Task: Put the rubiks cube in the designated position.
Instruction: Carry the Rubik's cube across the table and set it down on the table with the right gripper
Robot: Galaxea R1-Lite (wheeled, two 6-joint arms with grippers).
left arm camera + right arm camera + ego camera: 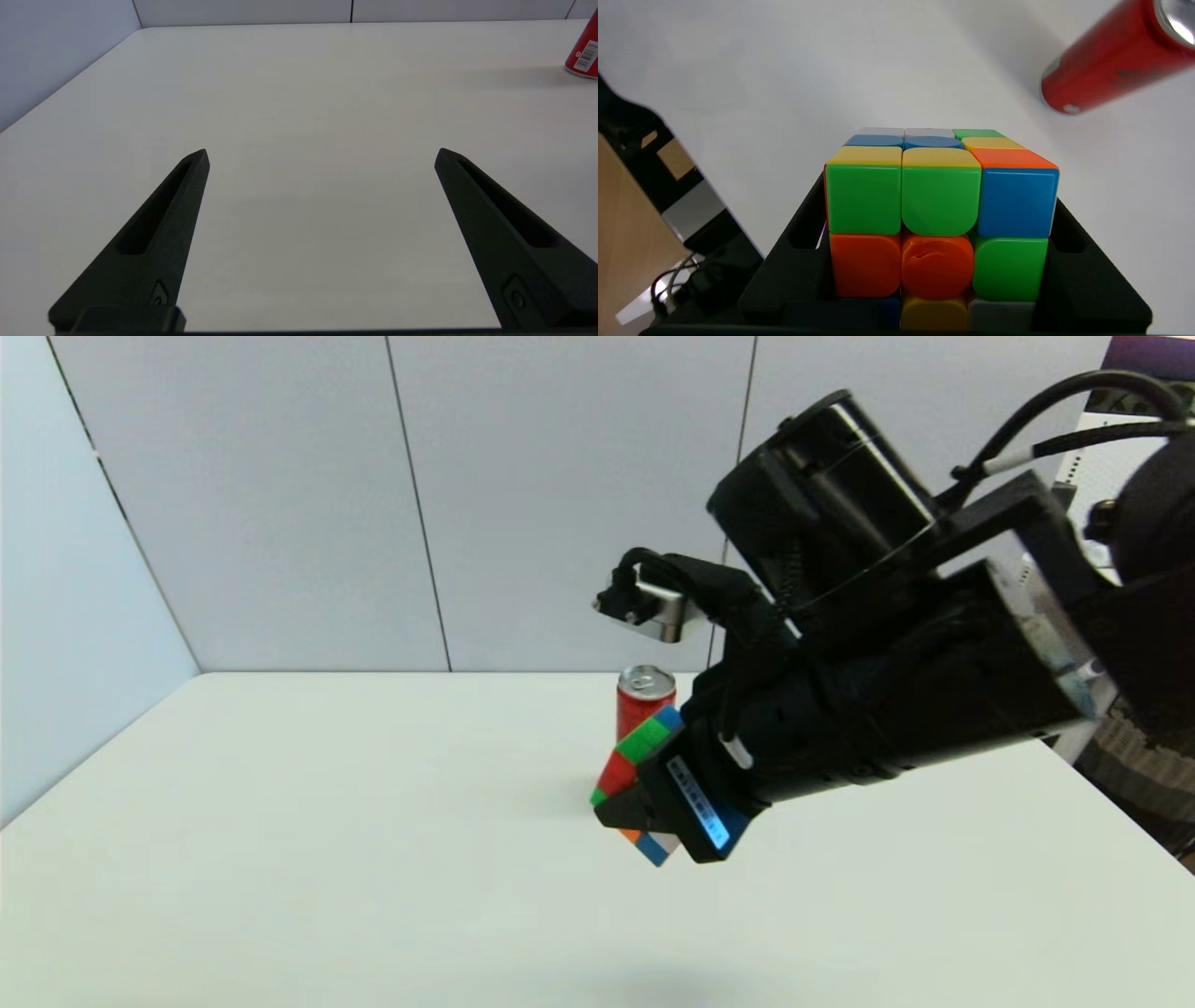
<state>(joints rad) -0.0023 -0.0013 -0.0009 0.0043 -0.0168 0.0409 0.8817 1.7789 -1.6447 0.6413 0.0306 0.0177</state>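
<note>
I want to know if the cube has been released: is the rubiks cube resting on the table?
No, the rubiks cube is clamped in the right gripper, above the table.

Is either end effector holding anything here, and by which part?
The right end effector grips the rubiks cube by two opposite side faces, above the table. The left end effector is open, holding nothing.

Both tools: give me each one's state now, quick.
Left tool: open, holding nothing.
Right tool: closed on the puzzle cube, above the table.

A red can (644, 702) stands on the desk (327, 821) at twelve o'clock from the raised cube (635, 775); bare desk lies from six to nine.
</note>
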